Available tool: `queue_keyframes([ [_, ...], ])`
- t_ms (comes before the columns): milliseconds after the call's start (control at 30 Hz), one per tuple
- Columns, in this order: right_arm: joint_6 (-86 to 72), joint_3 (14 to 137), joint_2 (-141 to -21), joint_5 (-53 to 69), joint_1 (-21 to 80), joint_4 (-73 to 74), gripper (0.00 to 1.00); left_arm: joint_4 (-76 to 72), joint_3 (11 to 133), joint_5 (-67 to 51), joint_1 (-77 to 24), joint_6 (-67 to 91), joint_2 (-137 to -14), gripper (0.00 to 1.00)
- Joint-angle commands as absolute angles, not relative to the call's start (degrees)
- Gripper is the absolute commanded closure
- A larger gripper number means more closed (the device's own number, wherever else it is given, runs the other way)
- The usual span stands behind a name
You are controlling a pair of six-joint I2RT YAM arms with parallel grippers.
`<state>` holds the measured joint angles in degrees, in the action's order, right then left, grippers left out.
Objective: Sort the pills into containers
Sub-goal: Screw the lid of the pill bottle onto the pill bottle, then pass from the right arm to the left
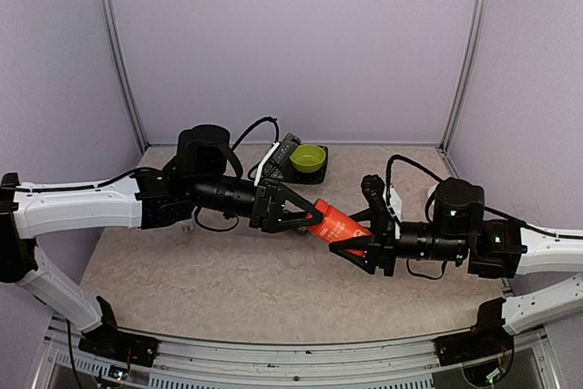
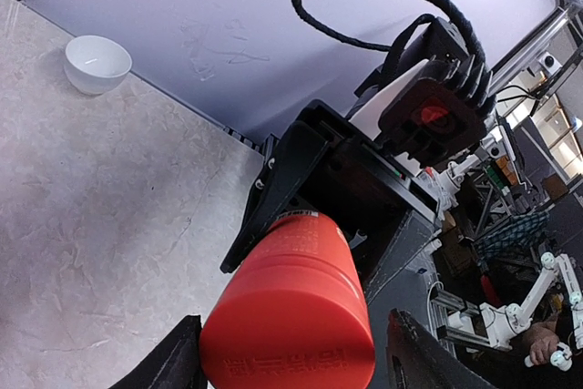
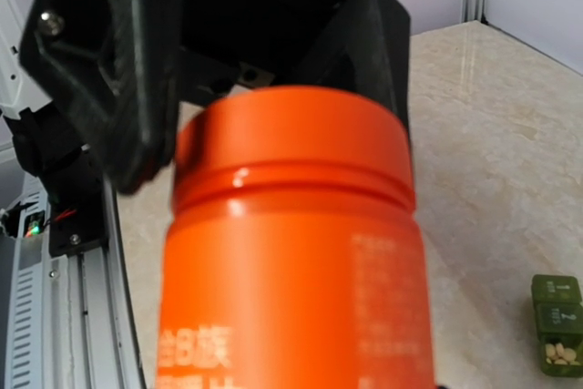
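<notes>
Both arms reach inward and meet mid-table above the beige marbled tabletop (image 1: 228, 284). The right gripper (image 1: 363, 248) is clamped on the lower end of the orange plastic bottle (image 1: 335, 224), holding it tilted in the air. The left gripper (image 1: 315, 216) straddles the cap; squeezing or loose, I cannot tell. The dark green square containers (image 3: 556, 323) sit on the table beside the bottle, pale pills showing in one. The lime green bowl (image 1: 308, 158) sits by the back edge, well apart. Bare tabletop runs to the near rail.

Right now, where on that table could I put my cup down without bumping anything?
The broad bare strip of table along the front rail is free, and so is the back edge between the green bowl and the white one. The middle is crowded: the left fingers and right fingers meet round the orange bottle.
</notes>
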<state>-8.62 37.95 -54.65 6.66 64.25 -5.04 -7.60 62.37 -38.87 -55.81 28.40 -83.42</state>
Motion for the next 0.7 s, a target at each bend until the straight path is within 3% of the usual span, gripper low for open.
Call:
queue_keyframes([
  [0,-8.34,38.50,-54.24,6.56,63.90,-6.83,0.85,-8.00,64.07,-39.91,-56.07,28.14,-84.11,0.36],
  [467,-7.82,37.93,-53.97,5.96,63.84,-6.73,0.82,-8.61,64.22,-39.95,-56.13,28.13,-84.84,0.52],
  [600,-7.61,37.47,-53.71,5.54,63.81,-6.77,0.77,-9.25,63.97,-39.85,-55.99,28.54,-84.56,0.53],
  [667,-7.48,37.29,-53.60,5.10,63.83,-6.79,0.65,-9.36,63.91,-39.67,-55.83,28.73,-84.52,0.54],
])
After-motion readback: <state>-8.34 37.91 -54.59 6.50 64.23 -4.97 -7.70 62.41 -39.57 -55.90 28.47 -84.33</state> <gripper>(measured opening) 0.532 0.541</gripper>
